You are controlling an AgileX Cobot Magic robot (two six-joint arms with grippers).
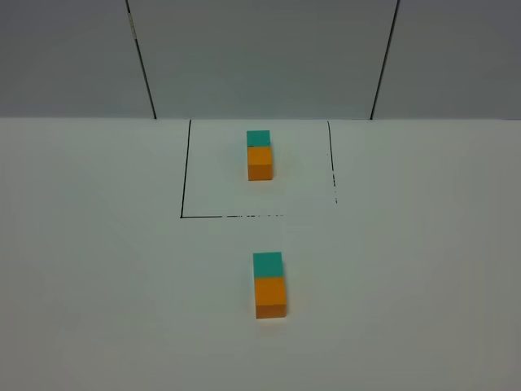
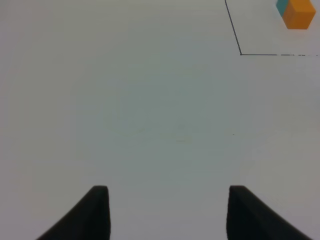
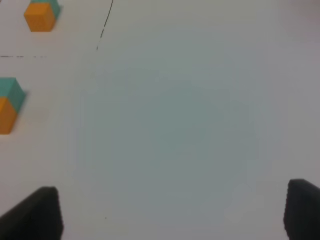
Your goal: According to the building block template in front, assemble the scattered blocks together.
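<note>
White and matte, the counter [image 1: 98,269] carries two block pairs on its centre line. Farther back, inside a thin black outline [image 1: 182,179] that is solid on its left side and broken into dashes along its near and right sides, sits the building block template [image 1: 260,155]: a teal cube touching an orange cube, orange nearer the camera. In front of that outline, clear of its near edge, the scattered blocks [image 1: 269,285] lie pressed face to face in the same order, teal behind and orange in front, edges lined up.

Neither arm shows in the high view. On the left wrist view the left tool [image 2: 167,210] has its two dark fingers well apart over bare counter, with the template only at the far corner beyond the outline's corner. On the right wrist view the right tool [image 3: 175,212] is also spread wide, with nothing between its fingers; the joined blocks sit off to one side, near the frame's edge. Wide bare surface lies on both sides of the pairs.
</note>
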